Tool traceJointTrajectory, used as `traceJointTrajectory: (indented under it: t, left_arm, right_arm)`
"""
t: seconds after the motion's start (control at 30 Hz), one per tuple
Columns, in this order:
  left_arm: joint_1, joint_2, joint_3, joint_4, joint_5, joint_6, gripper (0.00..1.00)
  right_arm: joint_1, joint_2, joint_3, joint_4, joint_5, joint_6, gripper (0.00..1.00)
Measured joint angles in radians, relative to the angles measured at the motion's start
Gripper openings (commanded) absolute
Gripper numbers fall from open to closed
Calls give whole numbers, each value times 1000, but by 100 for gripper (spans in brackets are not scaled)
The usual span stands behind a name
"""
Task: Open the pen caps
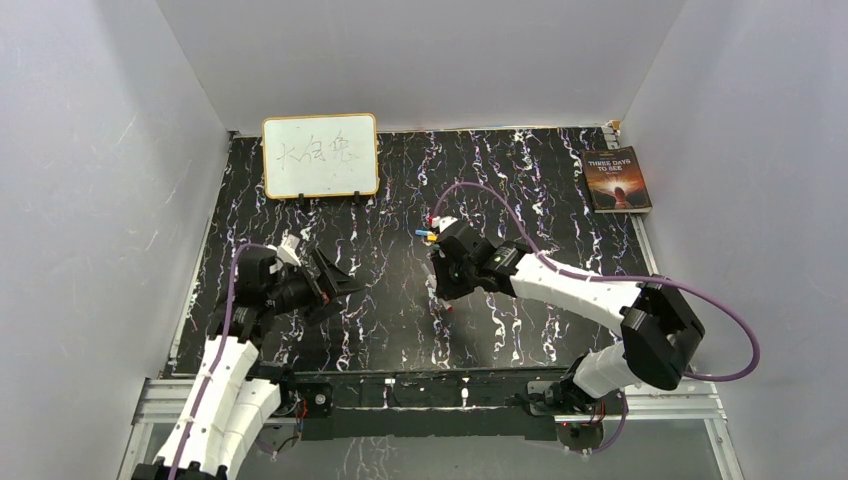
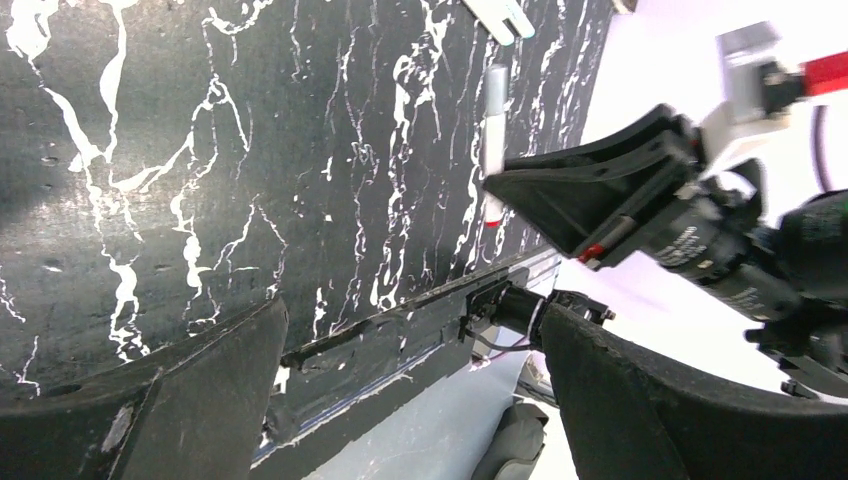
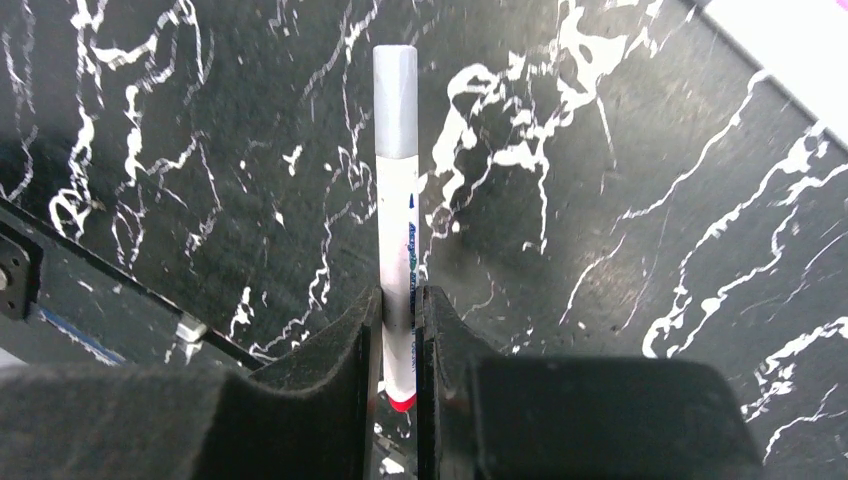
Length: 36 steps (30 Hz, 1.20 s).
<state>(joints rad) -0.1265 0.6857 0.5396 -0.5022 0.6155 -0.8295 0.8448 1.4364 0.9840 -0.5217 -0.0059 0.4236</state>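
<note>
From above, the left gripper [image 1: 342,280] stands wide open over the left part of the black marbled table [image 1: 400,200] and holds nothing. The right gripper [image 1: 440,288] is near the middle of the table, closed on a pen [image 1: 446,303] that points toward the near edge. A whiteboard [image 1: 320,155] stands at the far edge and a book [image 1: 615,180] lies in the far right corner. In the left wrist view, the left fingers [image 2: 150,400] are far apart, and the pen hangs from the other gripper above the table, its grey end [image 2: 495,85] away from the grip. In the right wrist view, the two fingers [image 3: 340,340] press the white barrel from both sides. The red end [image 3: 400,402] sticks out past them on the other side, and the grey end is free.
</note>
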Motion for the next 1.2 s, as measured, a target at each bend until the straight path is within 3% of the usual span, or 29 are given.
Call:
traceJointTrajectory:
  t: [0.37, 0.67, 0.93, 1.2]
  left_arm:
    - [0, -93, 14, -60, -1, -19, 98]
    - [0, -90, -62, -8, 40, -34, 98]
    - [-16, 27, -76, 173, 64, -86, 98]
    - [-211, 260, 39, 319, -12, -106, 98]
  right_arm:
    - [19, -56, -46, -57, -24, 61, 7]
    - [19, -136, -52, -102, -20, 106, 7]
    - [20, -190, -52, -148, -16, 125, 7]
    - [20, -204, -52, -186, 10, 136, 7]
